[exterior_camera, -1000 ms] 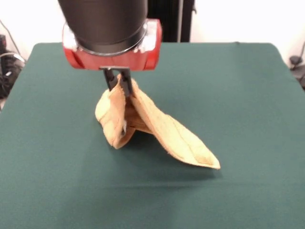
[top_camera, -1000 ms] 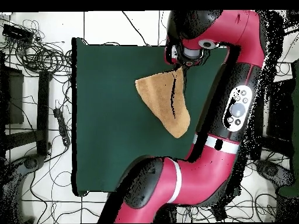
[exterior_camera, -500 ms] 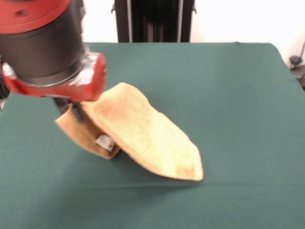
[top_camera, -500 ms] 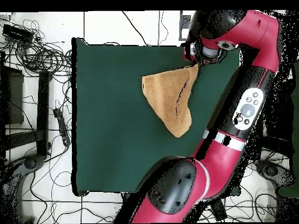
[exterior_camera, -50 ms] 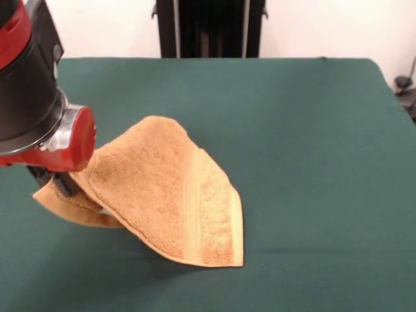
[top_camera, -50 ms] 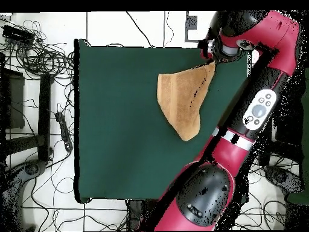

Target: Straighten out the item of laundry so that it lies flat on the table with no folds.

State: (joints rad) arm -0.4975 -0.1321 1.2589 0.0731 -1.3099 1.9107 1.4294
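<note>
Pincer clamped on one towel corner, dragging it toward the tabletop's edge.

The pincer (exterior_camera, -50 ms: 60,184), mostly hidden under the red and black wrist, pinches a corner of the orange-tan towel (exterior_camera, -50 ms: 170,195) and holds it raised well above the green tabletop (exterior_camera, -50 ms: 312,143). From that grip the cloth slopes down and away toward the middle of the tabletop, its long axis running from the held corner to the far corner, which rests on the surface. A ribbed border band (exterior_camera, -50 ms: 193,214) crosses the towel near its low end. A second layer is doubled underneath beside the pincer, so the towel is not yet flat. Seen from above, it lies near one side of the tabletop. No containers are present.
</note>
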